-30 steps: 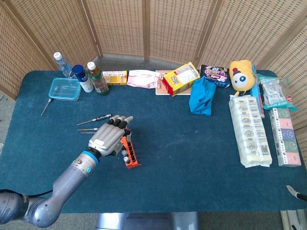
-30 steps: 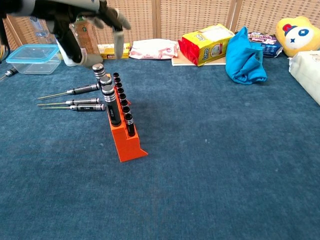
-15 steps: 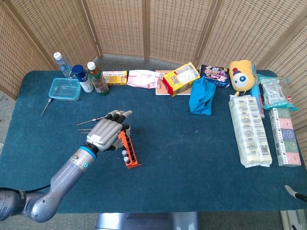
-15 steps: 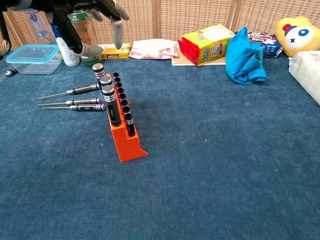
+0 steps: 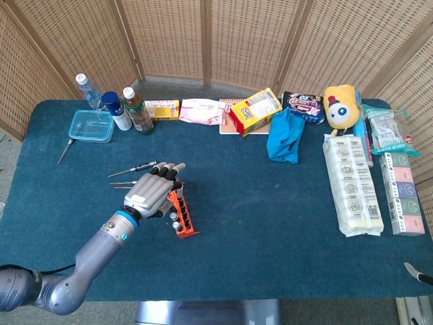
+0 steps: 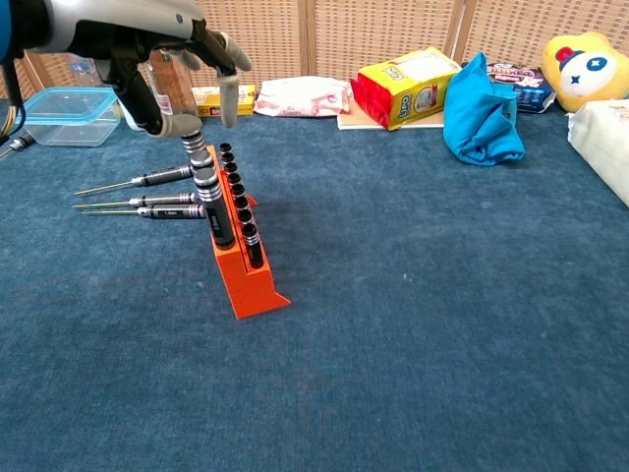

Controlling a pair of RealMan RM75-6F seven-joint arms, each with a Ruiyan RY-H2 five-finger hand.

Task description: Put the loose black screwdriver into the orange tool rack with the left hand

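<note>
The orange tool rack (image 6: 251, 285) (image 5: 187, 231) stands left of the table's middle, with black screwdrivers (image 6: 208, 192) upright at its near end. Three loose black screwdrivers lie flat to its left: one (image 6: 147, 179) furthest back, one (image 6: 138, 201) in the middle and one (image 6: 169, 211) nearest. In the head view they show as thin shafts (image 5: 134, 167). My left hand (image 6: 162, 54) (image 5: 152, 191) hovers over the rack's far end, fingers spread, nothing in it. Its thumb tip (image 6: 180, 125) is right at the top of the upright screwdrivers; I cannot tell if it touches them.
A clear plastic box (image 5: 90, 126) and bottles (image 5: 137, 111) stand at the back left. Snack packs (image 5: 255, 112), a blue cloth (image 5: 285, 136) and a yellow plush toy (image 5: 340, 105) line the back. Wrapped packs (image 5: 352, 184) lie along the right edge.
My left hand stayed over the rack's far end. The upright screwdrivers now lean together in one line. The loose screwdrivers have not moved.
</note>
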